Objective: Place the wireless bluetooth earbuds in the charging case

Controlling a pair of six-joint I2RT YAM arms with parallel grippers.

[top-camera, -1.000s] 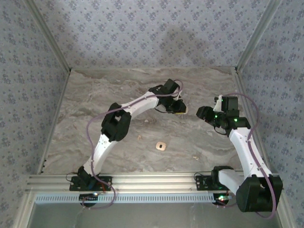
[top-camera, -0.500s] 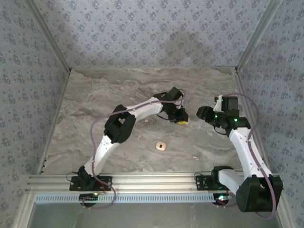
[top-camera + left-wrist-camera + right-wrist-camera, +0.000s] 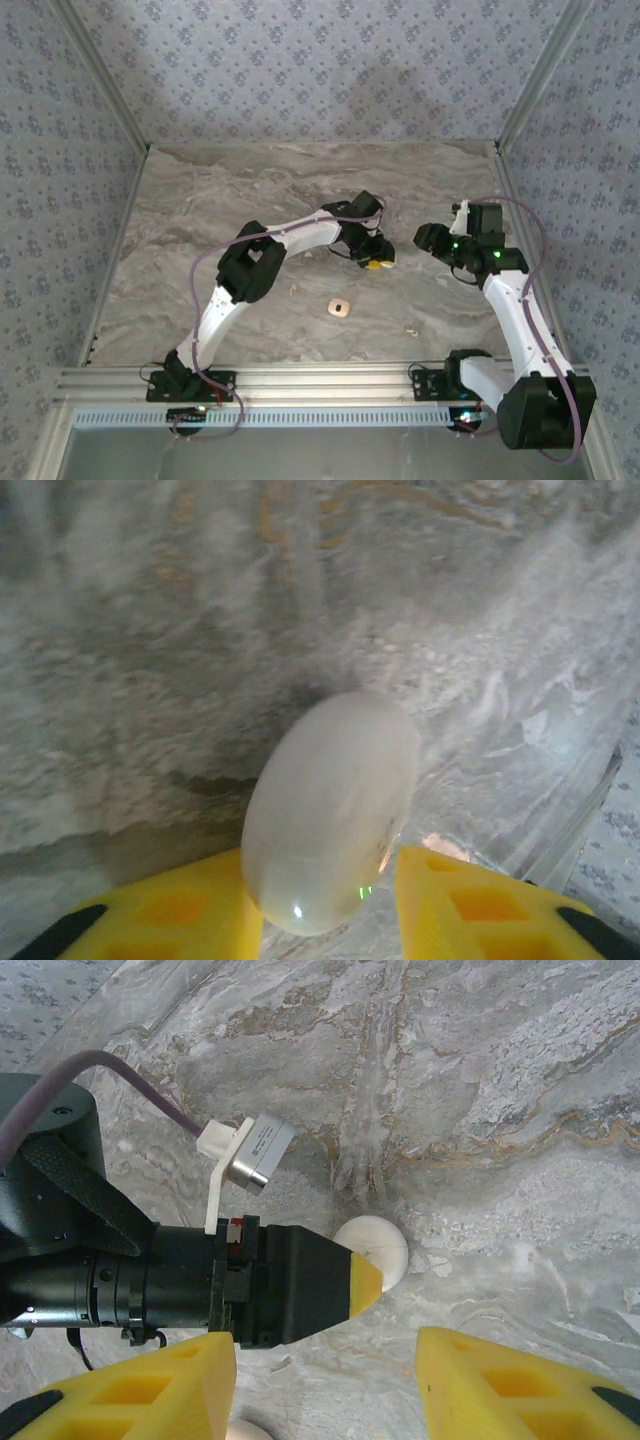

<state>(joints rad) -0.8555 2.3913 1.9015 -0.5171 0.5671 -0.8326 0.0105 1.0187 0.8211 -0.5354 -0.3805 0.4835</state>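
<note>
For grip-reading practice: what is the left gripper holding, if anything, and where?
Cannot tell: the white oval case lies within the left gripper; contact is unclear.

The top external view is taken from above and behind the arm bases (image 3: pixel 190 385), facing down and forward over the whole table (image 3: pixel 200 200). The left wrist view is held very close to the tabletop, facing a white oval case (image 3: pixel 330 810) between its own fingers (image 3: pixel 170 910). The right wrist view is set higher, looking down; the same case (image 3: pixel 382 1238) and the left gripper (image 3: pixel 362 1282) are shared with it.
</note>
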